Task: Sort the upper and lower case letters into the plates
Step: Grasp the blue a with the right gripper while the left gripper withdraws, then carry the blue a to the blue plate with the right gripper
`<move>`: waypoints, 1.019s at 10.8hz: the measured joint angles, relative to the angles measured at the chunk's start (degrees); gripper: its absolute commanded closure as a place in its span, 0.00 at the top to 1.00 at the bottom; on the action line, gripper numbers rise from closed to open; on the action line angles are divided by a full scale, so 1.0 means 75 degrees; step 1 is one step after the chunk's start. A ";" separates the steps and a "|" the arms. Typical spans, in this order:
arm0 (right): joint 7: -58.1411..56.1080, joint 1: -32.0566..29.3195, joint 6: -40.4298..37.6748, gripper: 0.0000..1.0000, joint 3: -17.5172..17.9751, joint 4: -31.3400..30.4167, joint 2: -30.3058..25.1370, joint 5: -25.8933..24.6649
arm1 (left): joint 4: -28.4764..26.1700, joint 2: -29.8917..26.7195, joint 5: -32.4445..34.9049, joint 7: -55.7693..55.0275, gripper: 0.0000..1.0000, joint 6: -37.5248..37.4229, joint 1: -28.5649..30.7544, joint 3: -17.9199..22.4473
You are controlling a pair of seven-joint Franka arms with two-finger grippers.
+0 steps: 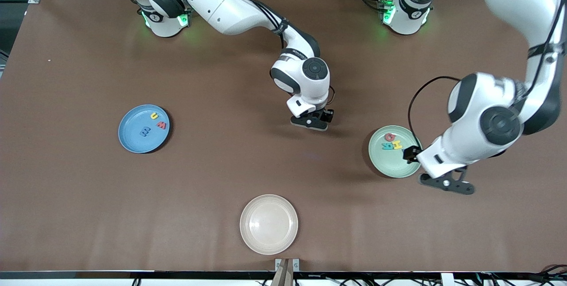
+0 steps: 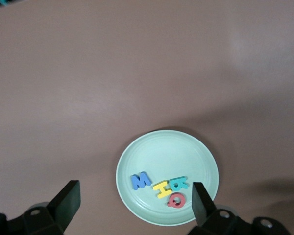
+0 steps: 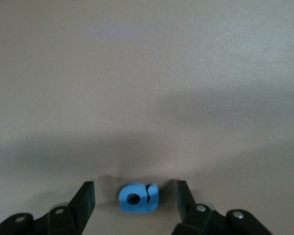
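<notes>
The sky blue plate (image 1: pixel 133 137) holds a yellow (image 1: pixel 154 116), a red (image 1: pixel 161 125) and a blue letter (image 1: pixel 145 132). The mint green plate (image 1: pixel 390 164) holds a blue M (image 2: pixel 141 180), a yellow H (image 2: pixel 163 188), a teal R (image 2: pixel 180 183) and a red Q (image 2: pixel 177 199). My right gripper (image 1: pixel 311 122) is low over the middle of the table. It is open (image 3: pixel 135 188), with a blue lowercase letter (image 3: pixel 139 198) lying on the table between its fingers. That letter is hidden in the front view. My left gripper (image 1: pixel 446 184) is open (image 2: pixel 134 193) and empty, up above the green plate's edge.
A cream-white plate (image 1: pixel 269 224) with nothing in it lies near the front edge of the table, nearer to the front camera than the right gripper. The brown table top (image 1: pixel 88 197) runs between the plates.
</notes>
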 measured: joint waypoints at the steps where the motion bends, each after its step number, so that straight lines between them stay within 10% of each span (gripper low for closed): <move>1: 0.0000 0.0014 0.0000 0.72 -0.0007 0.0037 0.0025 -0.0001 | 0.0027 -0.0289 -0.0325 -0.0083 1.00 -0.0051 0.0024 0.0007; 5: 0.0001 0.0051 -0.0001 0.60 -0.0010 0.0067 0.0092 -0.0003 | 0.0059 -0.1438 -0.0519 -0.0261 1.00 -0.0786 0.0002 -0.0003; 7: 0.0000 0.0054 -0.0014 0.27 -0.0014 0.0096 0.0105 -0.0004 | 0.0056 -0.1697 -0.0523 -0.0269 1.00 -0.0988 0.0005 0.0010; 11: -0.0352 0.0055 -0.0165 0.01 -0.0026 0.0180 0.0109 -0.0018 | -0.0007 -0.1693 -0.0582 -0.0621 1.00 -0.0994 0.0034 0.0061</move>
